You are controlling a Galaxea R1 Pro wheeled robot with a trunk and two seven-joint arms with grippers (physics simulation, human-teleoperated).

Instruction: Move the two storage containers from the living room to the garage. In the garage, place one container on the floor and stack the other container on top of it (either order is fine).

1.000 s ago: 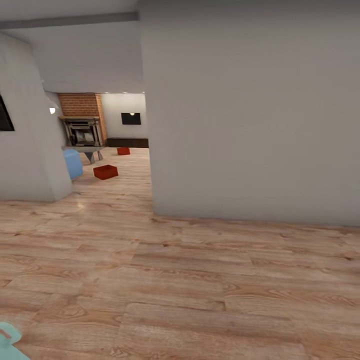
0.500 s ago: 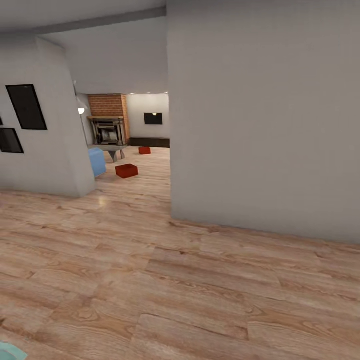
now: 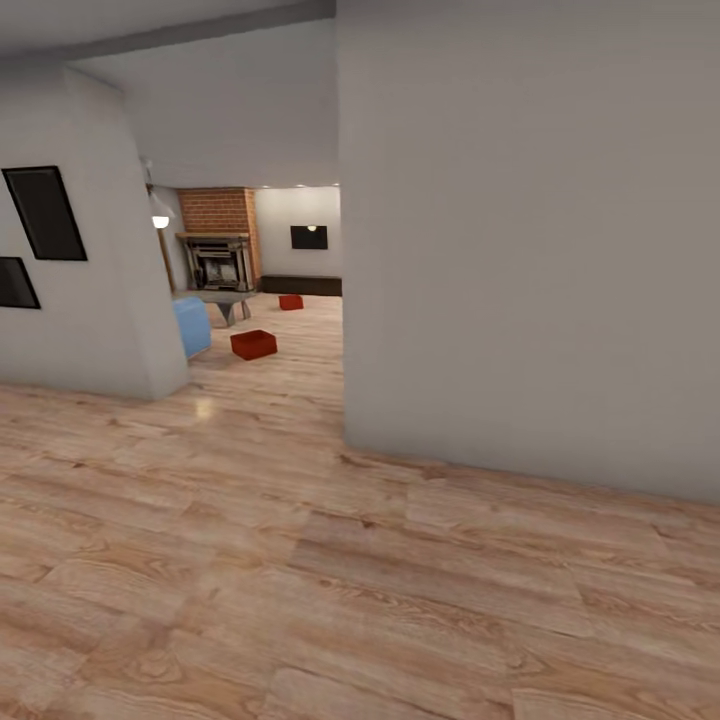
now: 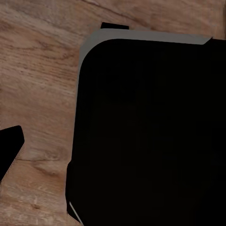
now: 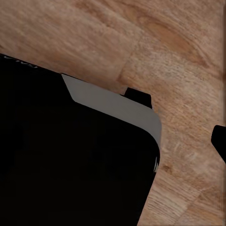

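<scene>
Two storage containers (image 3: 253, 344) (image 3: 291, 302) on wood floor (image 3: 300, 560) past wall (image 3: 530, 250), near brick fireplace (image 3: 217, 238). Tool state: cannot tell.

No readable text anywhere (frames blank).

open doorway (image 3: 270, 330), grey wall (image 3: 530, 250) blocking right

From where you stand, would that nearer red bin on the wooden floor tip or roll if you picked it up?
Probably not: the nearer red bin looks low and boxy, sitting flat on the wood floor, so rolling seems unlikely. It looks rigid and appears open-topped, so likely light. It is too far off to judge grip.
</scene>
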